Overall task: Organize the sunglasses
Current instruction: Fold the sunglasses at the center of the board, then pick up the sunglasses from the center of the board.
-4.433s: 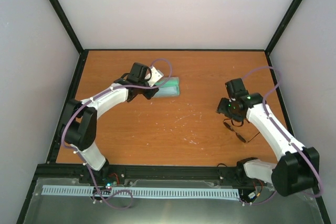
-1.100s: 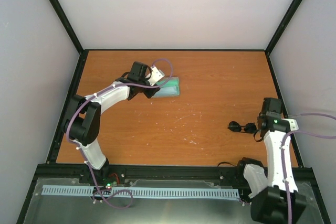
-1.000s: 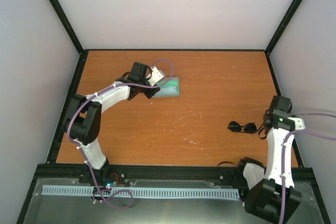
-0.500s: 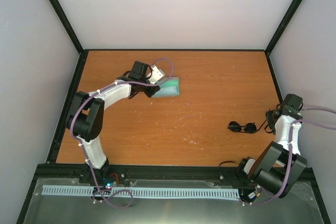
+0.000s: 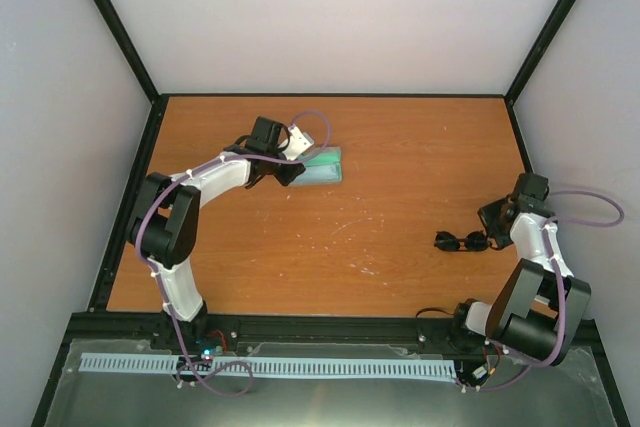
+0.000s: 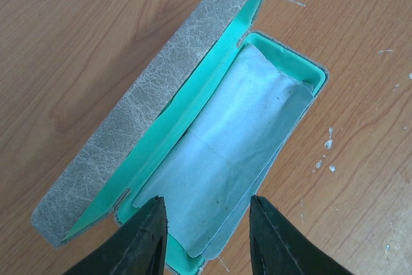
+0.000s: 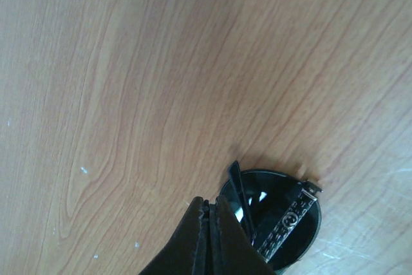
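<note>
Folded sunglasses point(image 7: 283, 217) lie on the surface point(image 5: 400, 167) beside the closed, empty right tool point(image 7: 207, 207). The case point(image 6: 129, 133) gapes below the open left tool point(image 6: 207, 214); packing remains.

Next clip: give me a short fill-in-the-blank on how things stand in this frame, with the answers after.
1. The grey case lies ___, with a pale blue cloth inside.
2. The right gripper, jaws ___, sits beside the sunglasses on the table.
3. The left gripper, jaws apart, hangs over the ___.
Missing words: open; shut; case.
</note>
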`<state>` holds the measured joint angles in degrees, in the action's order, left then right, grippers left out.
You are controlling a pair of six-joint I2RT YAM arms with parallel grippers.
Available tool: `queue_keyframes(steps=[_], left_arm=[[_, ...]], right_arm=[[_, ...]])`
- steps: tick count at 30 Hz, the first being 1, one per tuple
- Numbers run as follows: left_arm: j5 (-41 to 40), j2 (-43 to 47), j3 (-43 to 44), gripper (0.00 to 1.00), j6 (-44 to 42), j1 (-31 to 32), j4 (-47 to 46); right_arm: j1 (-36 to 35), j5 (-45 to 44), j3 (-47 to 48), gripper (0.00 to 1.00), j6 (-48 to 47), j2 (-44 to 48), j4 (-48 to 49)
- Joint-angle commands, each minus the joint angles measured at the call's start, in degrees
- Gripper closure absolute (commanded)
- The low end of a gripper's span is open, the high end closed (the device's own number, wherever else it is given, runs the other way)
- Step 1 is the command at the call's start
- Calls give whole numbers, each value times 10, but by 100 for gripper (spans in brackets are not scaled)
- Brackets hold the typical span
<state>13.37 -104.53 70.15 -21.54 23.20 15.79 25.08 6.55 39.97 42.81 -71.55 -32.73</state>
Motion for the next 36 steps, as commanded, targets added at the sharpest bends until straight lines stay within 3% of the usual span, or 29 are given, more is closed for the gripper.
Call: queue_keyframes(steps=[1, 3, 5, 6, 7, 9, 13, 25, 31, 36], left_arm=[[13, 2, 10, 63, 4, -4, -19], [14, 4, 6, 63, 5, -4, -22], [13, 6, 3, 63, 5, -4, -24], [12, 7, 1, 63, 4, -4, -25], [11, 8, 0, 63, 4, -4, -25], [12, 9, -2, 63, 2, -5, -28], [14, 15, -10, 63, -1, -9, -38], [17, 28, -28, 63, 4, -25, -51], [17, 28, -29, 63, 5, -27, -53], [20, 27, -27, 63, 5, -27, -57]], right_arm=[[-10, 29, -8, 97, -16, -9, 9], [-10, 27, 0, 91, -29, -14, -11], [-10, 15, 7, 69, -26, -15, -39], [-9, 10, 9, 52, -20, -14, -53], [-8, 12, 10, 44, -8, -15, -68], [-8, 31, 4, 35, 24, -21, -91], [-9, 100, -32, 27, 96, -27, -74], [-15, 78, -4, 29, 125, -106, -73], [-37, 80, -5, 44, 120, -135, -66], [-68, 89, -6, 62, 120, -148, -57]])
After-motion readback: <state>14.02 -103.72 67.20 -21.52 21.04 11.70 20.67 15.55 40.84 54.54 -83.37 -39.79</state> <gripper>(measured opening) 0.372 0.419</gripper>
